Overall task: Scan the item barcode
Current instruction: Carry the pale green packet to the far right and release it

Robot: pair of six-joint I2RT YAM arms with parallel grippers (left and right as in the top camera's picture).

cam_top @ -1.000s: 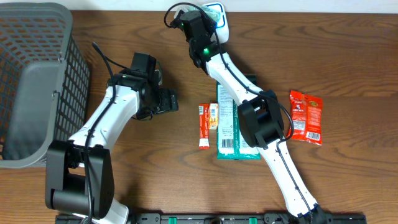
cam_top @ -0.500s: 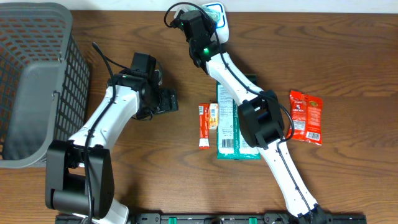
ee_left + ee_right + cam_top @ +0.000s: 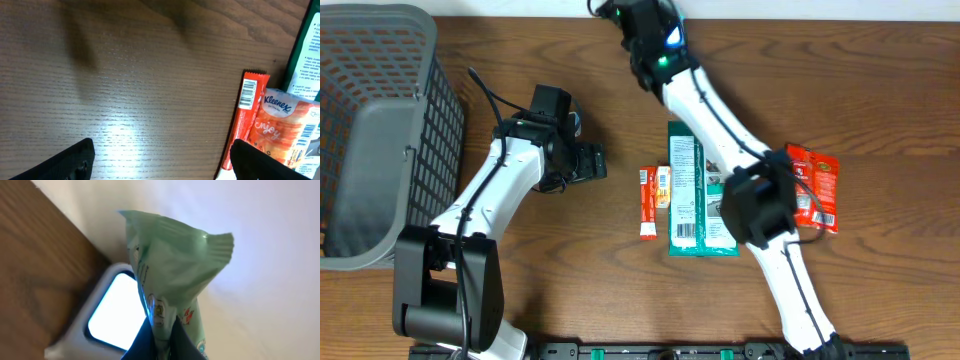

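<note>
In the right wrist view my right gripper (image 3: 162, 340) is shut on the lower end of a pale green packet (image 3: 170, 265), which stands upright out of the jaws. Just behind and left of it is the white scanner (image 3: 75, 335) with its bright window (image 3: 107, 312); no barcode shows on the packet. From overhead the right gripper (image 3: 645, 15) is at the table's far edge, and the arm hides the scanner. My left gripper (image 3: 585, 160) hovers open over bare wood, with nothing between its fingers (image 3: 75, 160).
An orange stick pack (image 3: 245, 125) and a Kleenex packet (image 3: 280, 130) lie just right of the left gripper. A long green pack (image 3: 692, 195) lies mid-table, a red packet (image 3: 813, 187) to its right. A grey basket (image 3: 380, 130) fills the far left.
The right arm has carried the green packet further toward the table's far edge, now covering the scanner in the overhead view. The left arm has not moved.
</note>
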